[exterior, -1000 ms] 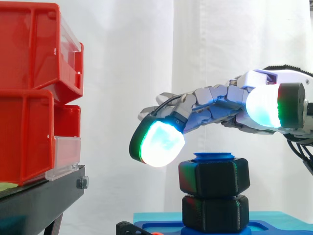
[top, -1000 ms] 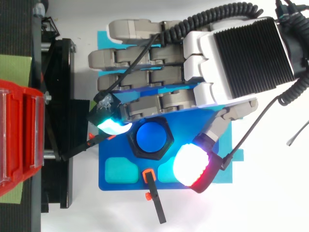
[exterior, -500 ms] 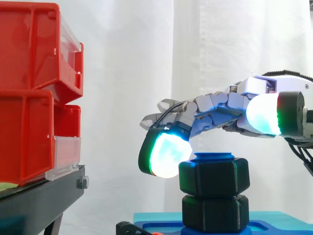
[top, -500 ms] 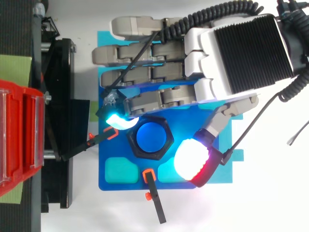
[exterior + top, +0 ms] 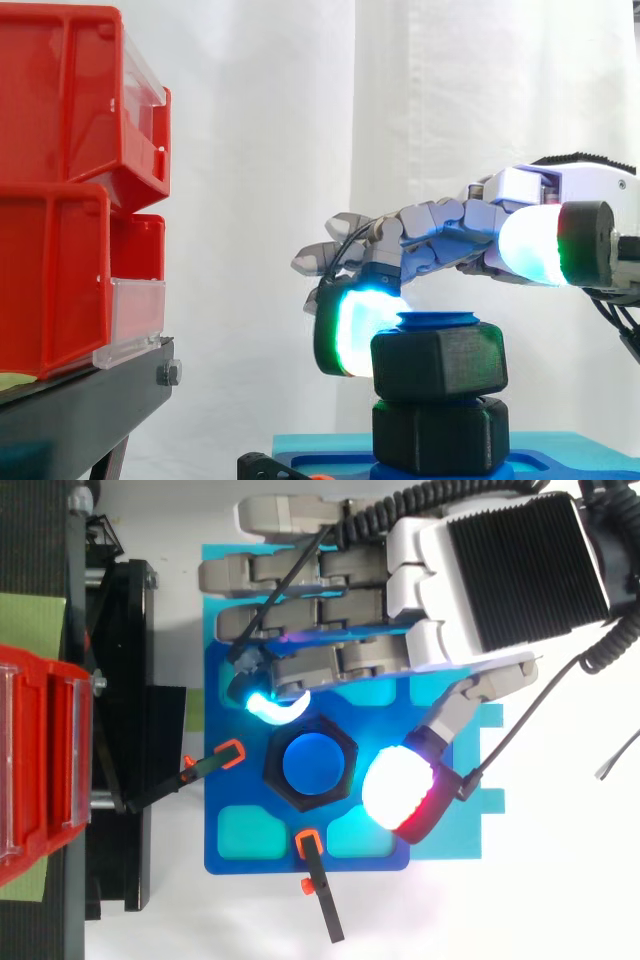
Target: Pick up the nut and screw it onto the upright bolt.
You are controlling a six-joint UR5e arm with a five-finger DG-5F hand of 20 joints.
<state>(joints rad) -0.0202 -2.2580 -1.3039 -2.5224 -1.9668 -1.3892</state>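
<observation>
Hand (image 5: 500,570) upper right of frame, loosely spread, clamping nothing. Nut (image 5: 438,362) sits on upright bolt (image 5: 312,765), centre frame, bracketed: finger pad (image 5: 352,330) touching left flank, thumb pad (image 5: 400,792) right.

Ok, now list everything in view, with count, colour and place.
base: one, blue, on a teal mat.
bolt: one, blue, upright on the base.
upper nut: one, black, near the bolt's top.
lower nut: one, black, under it, low on the bolt.
clamps: two, black with orange tips, at the base's edges.
bins: at least two, red, stacked on the black stand, left.
curtain: one, white, behind.
hand: one, grey and white, open above the base, a glowing pad beside the upper nut.
</observation>
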